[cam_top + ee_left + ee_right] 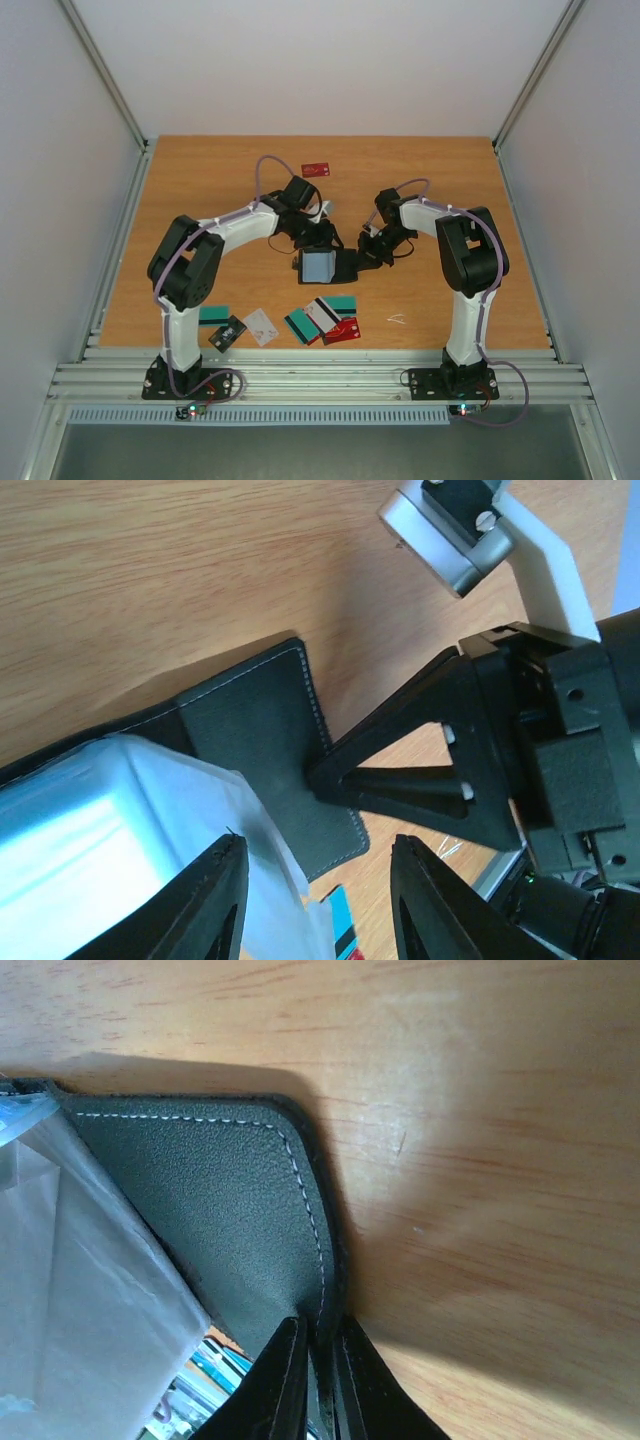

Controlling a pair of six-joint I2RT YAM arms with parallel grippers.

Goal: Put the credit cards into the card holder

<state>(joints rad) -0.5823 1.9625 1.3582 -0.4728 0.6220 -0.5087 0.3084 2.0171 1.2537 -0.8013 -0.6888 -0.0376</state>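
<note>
The card holder (345, 263) lies open mid-table, its pale bluish inside (318, 266) facing up. My left gripper (318, 240) hovers over that pale sleeve (110, 820), jaws apart, gripping nothing (318, 900). My right gripper (368, 258) is shut on the edge of the holder's black flap (220, 1200), fingertips pinching it (320, 1360). Credit cards lie along the near edge: a teal one (213, 316), a black one (228, 334), a white one (261, 326), and an overlapping group of teal, white and red (325, 320). One red card (316, 169) lies at the far side.
A small white scrap (397, 319) lies near the right arm's base. A metal rail (320, 380) runs along the table's near edge. White walls close in the left, right and far sides.
</note>
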